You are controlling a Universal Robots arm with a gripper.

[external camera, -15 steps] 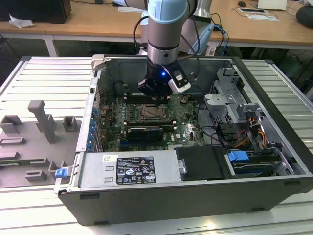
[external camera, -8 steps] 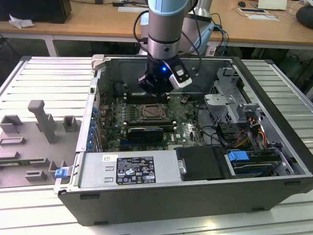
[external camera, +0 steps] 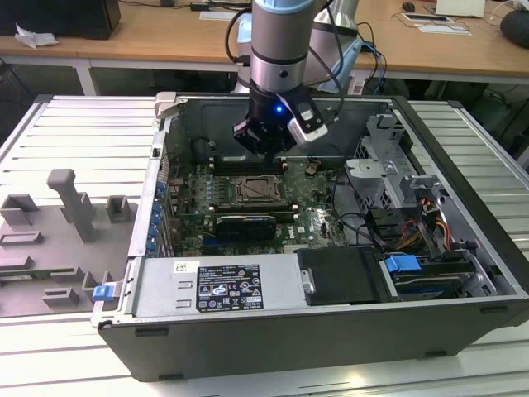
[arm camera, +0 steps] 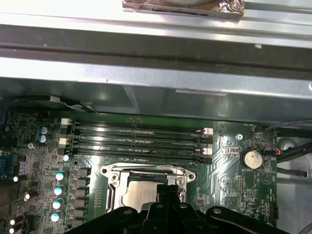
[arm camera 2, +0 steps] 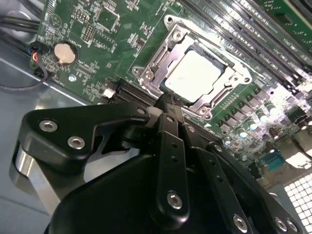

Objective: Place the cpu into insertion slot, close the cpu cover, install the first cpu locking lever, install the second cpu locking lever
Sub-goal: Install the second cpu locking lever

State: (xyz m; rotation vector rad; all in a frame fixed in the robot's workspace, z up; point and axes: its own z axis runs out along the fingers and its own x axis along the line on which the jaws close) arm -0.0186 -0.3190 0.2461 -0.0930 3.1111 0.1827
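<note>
Exterior view first: an open computer case (external camera: 331,331) lies on its side on the slatted bench (external camera: 74,132), and the arm reaches down into it, the gripper (external camera: 263,147) hanging just above the green motherboard (external camera: 310,219). Take the insertion slot (external camera: 251,191) as the landmark: the gripper hovers just beyond it, toward the case's far wall, not touching it. A long black card (external camera: 245,224) sits just on the near side of the slot, and a silver power supply box with a white label (external camera: 216,286) lies along the case's near wall.

In the second wrist view, the picture sharpens. The cpu (arm camera 2: 192,74) is sitting in the insertion slot, its pale silver top facing up. The cpu cover (arm camera 2: 209,100) lies flat around the chip, framing it through its window. The fingers (arm camera 2: 171,105) appear pressed together with nothing between them, their tip just beside the socket frame's edge. A round coin battery (arm camera 2: 64,52) rests on the board well apart from the slot.

In the first wrist view, the four long memory slots (arm camera: 139,142) run parallel just beside the insertion slot (arm camera: 146,187), between it and the case wall (arm camera: 156,87).
</note>
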